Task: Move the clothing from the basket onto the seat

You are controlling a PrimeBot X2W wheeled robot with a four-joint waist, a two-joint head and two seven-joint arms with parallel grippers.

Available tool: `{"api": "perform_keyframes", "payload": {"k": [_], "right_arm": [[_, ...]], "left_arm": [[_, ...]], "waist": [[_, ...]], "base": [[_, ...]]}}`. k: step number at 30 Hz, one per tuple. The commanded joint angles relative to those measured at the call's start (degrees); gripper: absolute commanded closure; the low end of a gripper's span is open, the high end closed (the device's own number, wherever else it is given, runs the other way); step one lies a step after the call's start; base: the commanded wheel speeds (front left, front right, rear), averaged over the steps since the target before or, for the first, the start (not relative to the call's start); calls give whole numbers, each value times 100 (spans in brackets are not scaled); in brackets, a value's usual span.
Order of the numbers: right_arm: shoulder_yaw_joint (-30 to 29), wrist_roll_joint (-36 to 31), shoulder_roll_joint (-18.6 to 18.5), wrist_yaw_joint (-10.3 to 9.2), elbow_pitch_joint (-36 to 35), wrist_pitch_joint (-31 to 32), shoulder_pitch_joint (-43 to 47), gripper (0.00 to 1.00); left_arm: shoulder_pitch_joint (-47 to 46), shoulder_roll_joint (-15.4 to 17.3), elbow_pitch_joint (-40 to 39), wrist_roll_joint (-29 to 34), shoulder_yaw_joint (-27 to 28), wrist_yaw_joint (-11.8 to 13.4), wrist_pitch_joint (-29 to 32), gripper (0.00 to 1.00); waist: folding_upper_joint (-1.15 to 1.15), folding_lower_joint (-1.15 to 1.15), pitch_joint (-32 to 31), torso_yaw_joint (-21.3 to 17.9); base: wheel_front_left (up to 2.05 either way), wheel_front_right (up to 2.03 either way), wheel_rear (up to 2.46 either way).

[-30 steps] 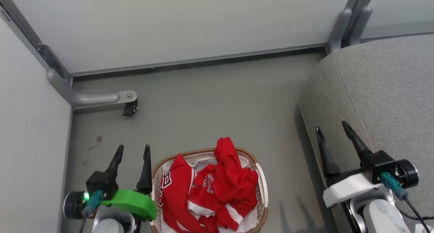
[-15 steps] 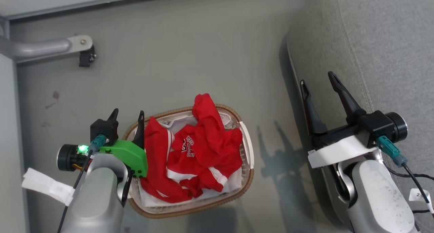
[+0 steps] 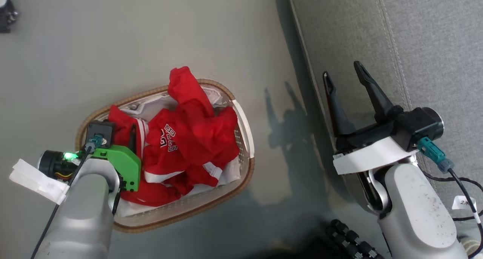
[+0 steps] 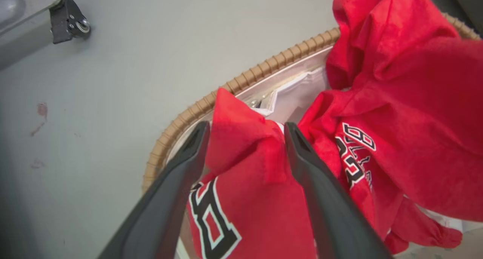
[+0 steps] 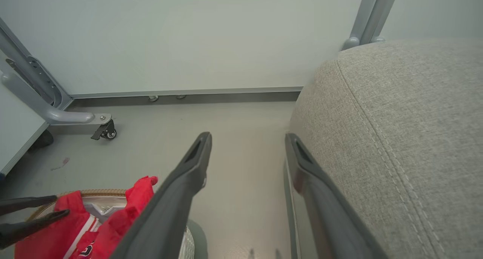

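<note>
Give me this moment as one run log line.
stage: pre-grasp | left tool: open, astride a fold of the clothing | clothing: in basket | right tool: open, empty, by seat edge

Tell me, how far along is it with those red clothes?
Nothing is done: the seat is bare where visible, and the clothing lies heaped in the basket. In hand: the left gripper, open, straddles a red fold; the right gripper hangs open beside the seat. Remaining: gripping and carrying every piece.
</note>
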Motion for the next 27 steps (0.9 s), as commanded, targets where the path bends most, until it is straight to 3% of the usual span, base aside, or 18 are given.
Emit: {"api": "perform_keyframes", "payload": {"k": [1, 9, 10, 12, 13, 27], "right_arm": [[19, 64, -11, -6, -23, -12, -75, 0], [150, 174, -12, -6, 4, -12, -117, 0], [154, 176, -13, -6, 13, -12, -117, 0], [156, 186, -13, -6, 30, -12, -114, 0], [148, 185, -13, -6, 42, -12, -103, 0], [-12, -40, -14, -6, 253, -12, 120, 0]], "left_arm": [[-148, 83, 116, 24, -16, 75, 33, 0], [-306, 157, 590, 80, -151, 188, 261, 0], [-309, 136, 618, 57, -150, 190, 285, 36], [-306, 100, 648, 30, -166, 194, 304, 91], [-293, 76, 663, 4, -173, 170, 298, 100], [108, -152, 551, -158, -335, 12, 12, 100]], "waist": [[0, -1, 421, -408], [0, -1, 502, -478], [0, -1, 499, -478], [0, -1, 472, -469], [0, -1, 449, -457], [0, -1, -282, -95]], "base": [[0, 0, 0], [0, 0, 0], [0, 0, 0], [0, 0, 0], [0, 0, 0], [0, 0, 0]]}}
